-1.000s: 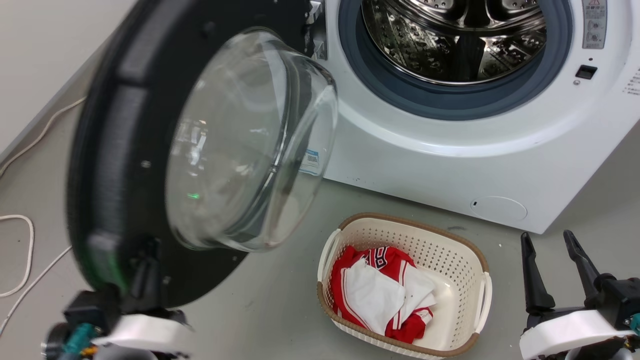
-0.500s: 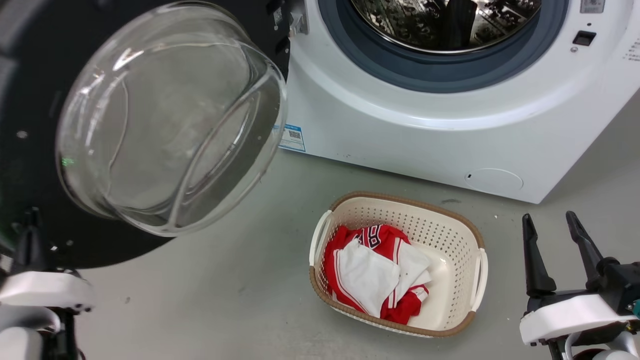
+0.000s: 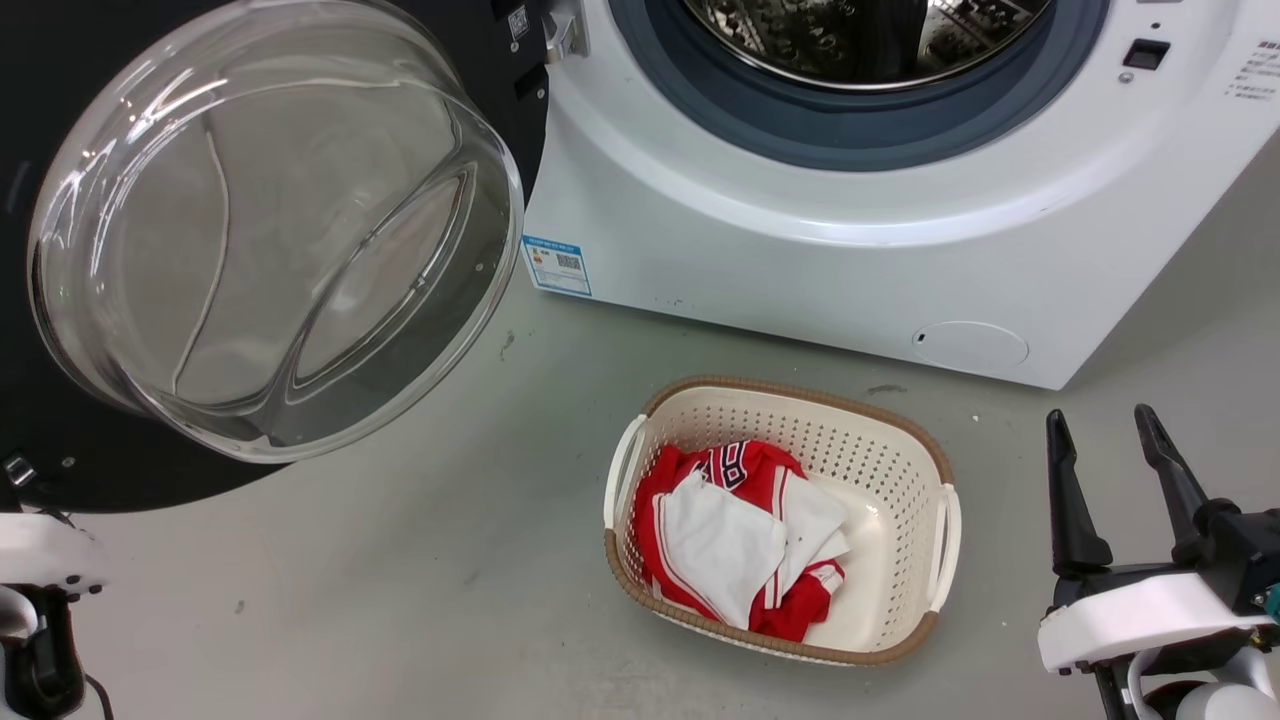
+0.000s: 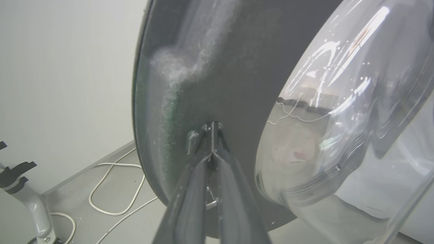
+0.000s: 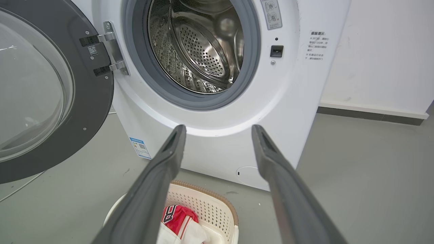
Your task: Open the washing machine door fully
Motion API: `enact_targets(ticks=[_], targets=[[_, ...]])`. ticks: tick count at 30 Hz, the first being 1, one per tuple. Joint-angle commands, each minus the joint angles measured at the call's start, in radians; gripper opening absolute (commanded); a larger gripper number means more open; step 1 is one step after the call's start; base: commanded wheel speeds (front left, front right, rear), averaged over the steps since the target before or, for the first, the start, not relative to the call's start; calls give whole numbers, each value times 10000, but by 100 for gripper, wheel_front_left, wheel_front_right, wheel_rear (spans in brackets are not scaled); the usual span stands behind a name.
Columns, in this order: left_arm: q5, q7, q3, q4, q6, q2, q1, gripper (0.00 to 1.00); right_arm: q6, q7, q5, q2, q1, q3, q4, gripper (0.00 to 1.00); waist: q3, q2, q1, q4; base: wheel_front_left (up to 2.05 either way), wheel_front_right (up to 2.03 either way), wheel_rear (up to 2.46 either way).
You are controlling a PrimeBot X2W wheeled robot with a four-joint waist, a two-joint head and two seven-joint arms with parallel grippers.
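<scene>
From my desk, the washing machine door (image 3: 90, 470) reads as black plastic with a faint sheen around a clear, smooth glass bowl (image 3: 260, 220) (glare all over it). The drum (image 5: 203, 47) is bright perforated steel and its ring (image 5: 135, 67) is matt grey rubber. The machine front (image 3: 780, 270) is glossy white. The basket (image 3: 880, 450) is perforated cream plastic holding soft red-and-white cloth (image 3: 720, 545).

right gripper (image 5: 217, 128): fingers spread wide apart, aimed at the white machine front | washing machine door (image 5: 44, 88): swung out to the left on its hinge (image 5: 113, 51) | drum (image 5: 203, 44): steel, ringed by grey rubber ring (image 5: 135, 71) | basket (image 5: 217, 206): on grey floor (image 5: 356, 169) under the fingers, red-and-white garment (image 5: 176, 217) inside
</scene>
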State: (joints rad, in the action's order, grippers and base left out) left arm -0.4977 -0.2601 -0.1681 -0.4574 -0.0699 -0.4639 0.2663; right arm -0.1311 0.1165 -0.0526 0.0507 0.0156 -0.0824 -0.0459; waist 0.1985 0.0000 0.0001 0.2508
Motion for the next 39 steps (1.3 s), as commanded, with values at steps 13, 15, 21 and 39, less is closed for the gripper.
enact_targets(ticks=[13,15,21,39], targets=[[1361,-60,-58,2108,-46,1301,-2203,0,7,302,-256,-11,-444,164,408,100,-1139,0,-1,-418,0,0,0],[1554,-53,131,2455,31,1464,-2506,0,7,321,-290,-13,-540,164,447,100,-1288,0,-1,-497,0,0,0],[2073,-53,1020,3212,82,2118,-3046,0,7,322,-309,-11,-677,267,498,100,-1653,0,-1,-810,0,0,0],[2783,-29,2906,3396,485,2929,-1975,100,7,243,-72,-11,-553,384,288,100,-1858,0,-1,-1918,0,0,0]])
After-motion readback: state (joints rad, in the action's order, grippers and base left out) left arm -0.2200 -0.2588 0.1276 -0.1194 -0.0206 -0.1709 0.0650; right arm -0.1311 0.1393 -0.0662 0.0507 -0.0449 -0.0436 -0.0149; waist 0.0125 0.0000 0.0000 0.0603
